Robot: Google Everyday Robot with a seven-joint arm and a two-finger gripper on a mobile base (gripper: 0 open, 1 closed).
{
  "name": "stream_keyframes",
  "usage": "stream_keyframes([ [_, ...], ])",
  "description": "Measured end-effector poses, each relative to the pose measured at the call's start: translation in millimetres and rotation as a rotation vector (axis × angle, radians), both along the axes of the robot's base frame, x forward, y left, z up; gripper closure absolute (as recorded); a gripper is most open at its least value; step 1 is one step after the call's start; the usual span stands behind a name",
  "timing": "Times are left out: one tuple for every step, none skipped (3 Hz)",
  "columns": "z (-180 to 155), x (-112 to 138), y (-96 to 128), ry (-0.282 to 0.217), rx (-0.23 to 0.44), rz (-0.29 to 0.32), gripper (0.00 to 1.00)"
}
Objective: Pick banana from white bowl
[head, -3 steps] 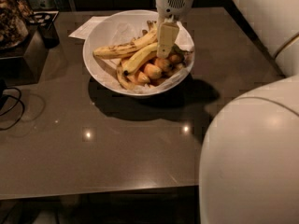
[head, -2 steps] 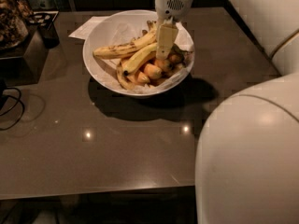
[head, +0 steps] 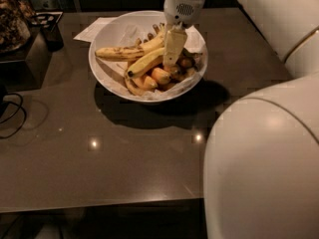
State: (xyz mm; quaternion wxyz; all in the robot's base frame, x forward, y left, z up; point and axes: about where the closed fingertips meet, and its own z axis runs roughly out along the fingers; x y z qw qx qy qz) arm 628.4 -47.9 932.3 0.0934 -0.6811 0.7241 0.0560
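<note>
The white bowl (head: 107,41) stands on the dark table, lined with crinkled white paper and holding several bananas. The smooth yellow banana (head: 144,62) lies across the bowl's middle, its dark tip pointing to the lower left. A long brown-speckled banana (head: 122,52) lies just behind it, and short orange-yellow bananas (head: 159,76) lie below it. My gripper (head: 174,49) reaches down into the bowl from above. It is at the right end of the yellow banana and covers that end. Whether it touches the banana is not visible.
The bowl stands on a dark brown table (head: 99,153). A white paper sheet (head: 92,30) lies under the bowl's far left side. A dark box (head: 22,54) and a small black cup (head: 50,31) stand at the far left, with a black cable (head: 12,116) on the left edge. My pale robot body (head: 264,153) fills the right foreground.
My gripper has sunk a little lower into the bowl at the banana's right end. The robot body in the foreground has shifted slightly to the left. The bananas have shifted slightly to the left.
</note>
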Motion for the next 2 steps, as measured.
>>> stream_keyframes([
  [0.6, 0.0, 0.0, 0.000, 0.001, 0.000, 0.60],
  [-3.8, 0.0, 0.0, 0.000, 0.001, 0.000, 0.84],
])
